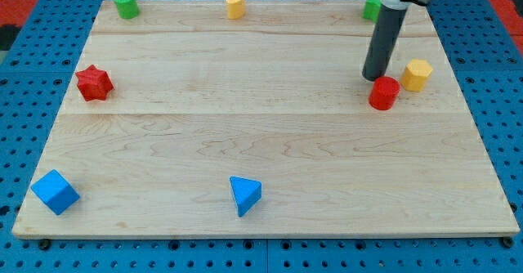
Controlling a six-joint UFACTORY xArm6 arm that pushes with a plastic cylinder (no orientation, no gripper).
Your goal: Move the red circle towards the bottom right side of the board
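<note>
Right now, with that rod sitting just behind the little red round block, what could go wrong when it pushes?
My tip sits at the upper left of the red circle. The yellow block stands close on its right, so a push could knock it too. The round block may also roll off my tip sideways. And the board's right edge is near, so pushing too far could send it off.

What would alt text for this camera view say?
My tip sits just above-left of the red circle, beside a yellow block at the wooden board's right; other blocks ring the edges.
</note>
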